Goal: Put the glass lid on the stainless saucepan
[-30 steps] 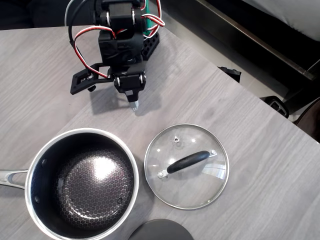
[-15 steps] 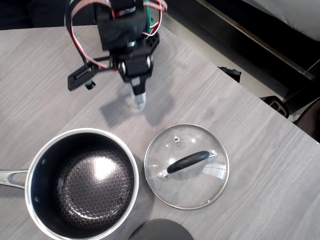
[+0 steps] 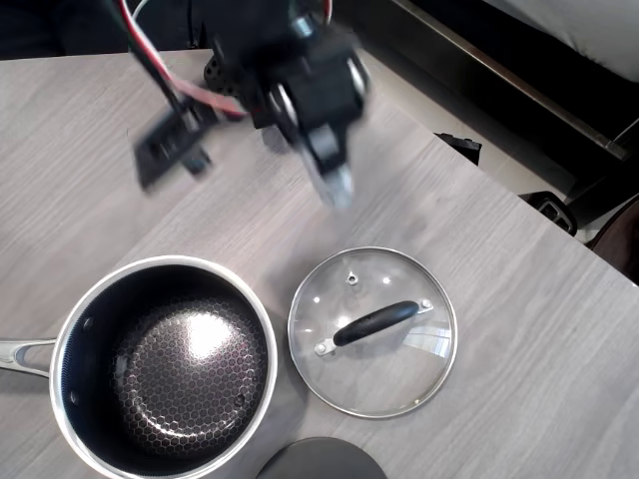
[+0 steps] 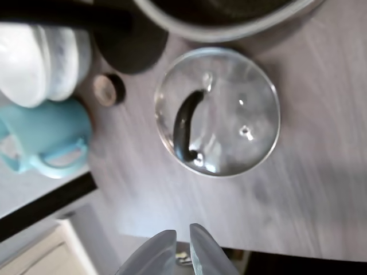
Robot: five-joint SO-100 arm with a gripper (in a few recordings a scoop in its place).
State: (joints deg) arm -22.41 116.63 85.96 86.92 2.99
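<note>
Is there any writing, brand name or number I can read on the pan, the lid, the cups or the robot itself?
None can be read.
Round clear glass lid: no lettering visible.
Shiny stainless saucepan: only a honeycomb pattern inside.
Turquoise mug: plain, blurred.
Black robot arm: motion-blurred, any label illegible.

a home kitchen: grey wood-grain table (image 3: pixel 519 299), teal mug (image 4: pixel 43 137), cookware.

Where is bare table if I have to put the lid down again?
Bare wood lies right of the glass lid toward the table edge, and above the stainless saucepan at left. Crowded: the lid-saucepan gap and the dark round object.
</note>
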